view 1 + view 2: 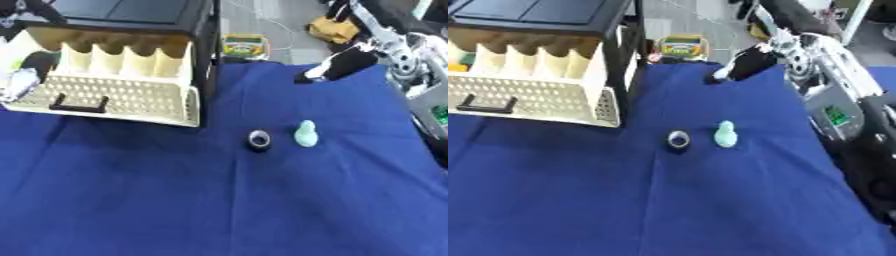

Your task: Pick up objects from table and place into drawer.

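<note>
Table point(131, 210): covered by a blue cloth, wrinkled, with a crease running down the middle; wide bare cloth lies across the whole near half and to the left of the objects

Drawer unit point(122, 10): black frame at the far left corner of the cloth, its right post standing at the cloth's far edge

Drawer point(114, 95): cream, perforated front with a dark handle point(79, 104), pulled out toward the viewer and tilted down; scalloped dividers show behind the front. Its right corner ends short of the objects, with open cloth between

Objects, 2, near the cloth's centre:
- dark ring-shaped item point(259, 140), lying flat
- pale green item point(305, 134), small and rounded, just right of the ring, not touching it

Right hand point(745, 64): black with a white patch behind dark fingertips, above the far right edge of the cloth, well apart from both objects; whether its fingers are curled or straight cannot be told; it holds nothing visible

Left hand: a blurred shape at the left edge beside the drawer, not identifiable

Yellow-green box point(246, 46): beyond the cloth's far edge
</note>
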Available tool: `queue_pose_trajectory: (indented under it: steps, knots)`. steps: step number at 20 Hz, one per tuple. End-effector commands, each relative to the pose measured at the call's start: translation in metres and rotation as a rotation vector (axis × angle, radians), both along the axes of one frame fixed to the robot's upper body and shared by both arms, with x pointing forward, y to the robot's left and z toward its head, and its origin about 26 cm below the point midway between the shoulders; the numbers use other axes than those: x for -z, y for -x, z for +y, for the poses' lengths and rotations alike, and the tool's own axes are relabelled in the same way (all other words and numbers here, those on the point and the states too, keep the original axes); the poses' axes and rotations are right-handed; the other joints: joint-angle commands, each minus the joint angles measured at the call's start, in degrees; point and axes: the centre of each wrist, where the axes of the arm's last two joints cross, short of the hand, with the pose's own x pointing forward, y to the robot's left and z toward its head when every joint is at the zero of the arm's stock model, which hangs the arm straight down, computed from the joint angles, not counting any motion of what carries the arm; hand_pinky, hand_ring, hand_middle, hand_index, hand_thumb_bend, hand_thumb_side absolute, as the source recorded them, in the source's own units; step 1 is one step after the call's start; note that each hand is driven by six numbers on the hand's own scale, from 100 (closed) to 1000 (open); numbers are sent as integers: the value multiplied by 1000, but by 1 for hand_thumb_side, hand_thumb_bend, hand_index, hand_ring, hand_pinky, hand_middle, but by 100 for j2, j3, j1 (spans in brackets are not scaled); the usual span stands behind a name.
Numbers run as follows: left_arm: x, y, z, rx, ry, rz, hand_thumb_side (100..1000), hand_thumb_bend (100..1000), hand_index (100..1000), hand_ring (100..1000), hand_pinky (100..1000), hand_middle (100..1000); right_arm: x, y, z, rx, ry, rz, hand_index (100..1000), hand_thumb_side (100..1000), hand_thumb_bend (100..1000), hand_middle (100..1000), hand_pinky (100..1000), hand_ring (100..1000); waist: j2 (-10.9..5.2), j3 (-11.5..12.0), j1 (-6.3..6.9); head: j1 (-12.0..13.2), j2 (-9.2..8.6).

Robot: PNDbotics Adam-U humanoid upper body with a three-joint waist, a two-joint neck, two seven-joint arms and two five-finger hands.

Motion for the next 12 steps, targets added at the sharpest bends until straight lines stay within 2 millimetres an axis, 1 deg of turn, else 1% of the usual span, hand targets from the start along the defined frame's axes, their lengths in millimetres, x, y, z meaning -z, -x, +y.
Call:
queue_pose_trajectory:
  steps: [1, 3, 4, 5, 6, 7, 10, 12]
  knots:
    - [-9, 6, 2, -2, 48, -49, 583, 100, 853, 100, 100, 100, -9, -10, -11, 21, 34, 51, 942, 279, 889, 682, 750, 745, -163, -4, 27, -1, 57]
    - [-8, 6, 3, -3, 72, -53, 596, 100, 851, 100, 100, 100, -7, -18, -15, 26, 41, 103, 947, 269, 877, 688, 747, 746, -184, -8, 34, -5, 68]
    - [-8, 6, 3, -2, 85, -55, 601, 100, 851, 100, 100, 100, -6, -22, -18, 30, 44, 130, 942, 236, 838, 692, 746, 744, -194, -11, 37, -6, 72]
    - [-8, 6, 4, -1, 99, -58, 603, 100, 850, 100, 100, 100, -4, -26, -20, 34, 47, 158, 933, 259, 797, 700, 736, 732, -204, -13, 39, -8, 79]
    - [-9, 6, 4, 1, 115, -65, 603, 100, 850, 100, 100, 100, -4, -29, -22, 39, 48, 183, 930, 327, 730, 715, 729, 722, -217, -15, 41, -11, 92]
    - [-10, 7, 5, 4, 132, -73, 603, 100, 850, 100, 100, 100, -3, -32, -25, 45, 49, 207, 930, 327, 730, 715, 729, 722, -227, -17, 42, -15, 102]
    - [-17, 9, 7, 20, 205, -108, 588, 100, 832, 100, 100, 100, 0, -40, -28, 43, 50, 275, 922, 276, 694, 750, 702, 712, -255, -16, 40, -33, 137]
    - [-19, 10, 9, 23, 253, -117, 591, 100, 820, 100, 100, 100, 3, -43, -30, 34, 57, 313, 921, 247, 664, 764, 655, 697, -265, -14, 42, -42, 142]
